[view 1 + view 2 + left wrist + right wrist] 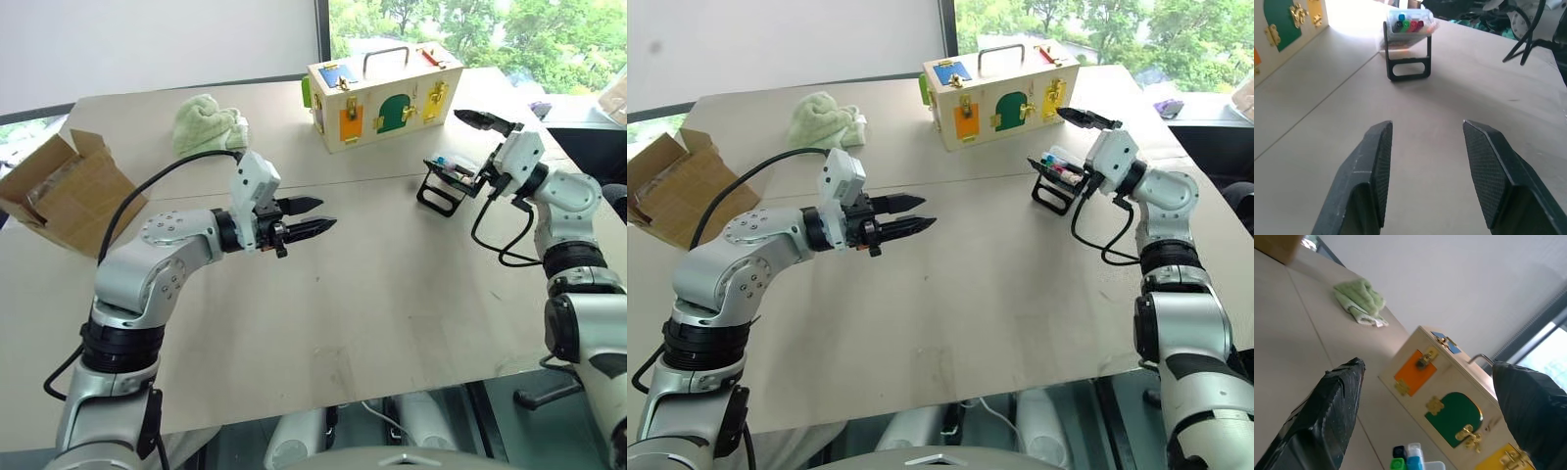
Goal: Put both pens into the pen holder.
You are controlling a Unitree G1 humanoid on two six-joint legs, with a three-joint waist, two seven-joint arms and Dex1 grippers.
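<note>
The pen holder [437, 195], a small clear tray on a black wire stand, sits at the right of the table in front of the wooden box. Several pens [1407, 23] stand in it, their blue, green and red ends showing. A pale blue cap and a black end [1406, 458] show in the right wrist view. My right gripper [458, 147] hovers just over the holder, open and empty, one finger above it and one beside it. My left gripper [328, 213] hangs over the middle of the table, pointing at the holder, open with nothing between its pads [1382, 161].
A wooden latch box [382, 93] with coloured doors stands behind the holder. A green cloth [209, 122] lies at the back left, and an open cardboard box [64, 186] sits at the left edge. The table's front edge [323, 397] is close to me.
</note>
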